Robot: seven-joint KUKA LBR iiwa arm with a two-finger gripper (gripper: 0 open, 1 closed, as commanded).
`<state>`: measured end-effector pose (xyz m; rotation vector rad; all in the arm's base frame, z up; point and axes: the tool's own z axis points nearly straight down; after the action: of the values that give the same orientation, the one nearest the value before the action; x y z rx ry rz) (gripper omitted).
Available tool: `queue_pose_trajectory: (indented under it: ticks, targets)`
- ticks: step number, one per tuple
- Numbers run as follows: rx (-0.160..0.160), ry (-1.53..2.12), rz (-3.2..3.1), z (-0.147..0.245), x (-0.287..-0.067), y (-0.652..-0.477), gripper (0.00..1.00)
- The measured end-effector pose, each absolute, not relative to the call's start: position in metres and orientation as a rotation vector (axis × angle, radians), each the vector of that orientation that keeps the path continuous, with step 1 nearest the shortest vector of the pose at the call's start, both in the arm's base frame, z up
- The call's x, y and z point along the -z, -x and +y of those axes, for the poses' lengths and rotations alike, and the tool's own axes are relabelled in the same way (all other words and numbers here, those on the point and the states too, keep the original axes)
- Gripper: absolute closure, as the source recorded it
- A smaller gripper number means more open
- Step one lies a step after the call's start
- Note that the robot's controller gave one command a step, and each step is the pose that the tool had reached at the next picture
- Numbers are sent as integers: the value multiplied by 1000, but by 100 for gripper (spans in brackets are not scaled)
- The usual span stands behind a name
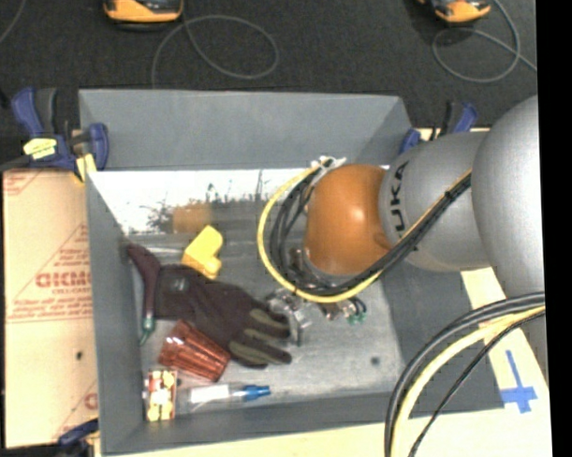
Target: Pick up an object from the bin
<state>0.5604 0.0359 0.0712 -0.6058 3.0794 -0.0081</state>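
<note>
Gripper point(294, 318) sits at the finger ends of the dark glove point(209, 310); jaws open or shut, cannot tell. Limp fabric beside the jaws may slip out, or bunch and drag.

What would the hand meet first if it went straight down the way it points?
Probably the dark glove, at its finger ends; the hand sits at their edge, so the bin floor is possible instead.

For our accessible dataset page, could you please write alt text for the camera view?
The robot arm's end effector is down in the grey bin at the finger end of a dark maroon glove. Left of it lie a yellow block, a red ribbed piece and a blue-tipped syringe.
</note>
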Motion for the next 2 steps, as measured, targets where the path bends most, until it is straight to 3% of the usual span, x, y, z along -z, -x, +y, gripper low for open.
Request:
queue_pose_trajectory:
  ticks: [1,2]
  targets:
    - [11,627,3073,53,-73,-571,100]
    - [10,654,3068,68,-72,-571,100]
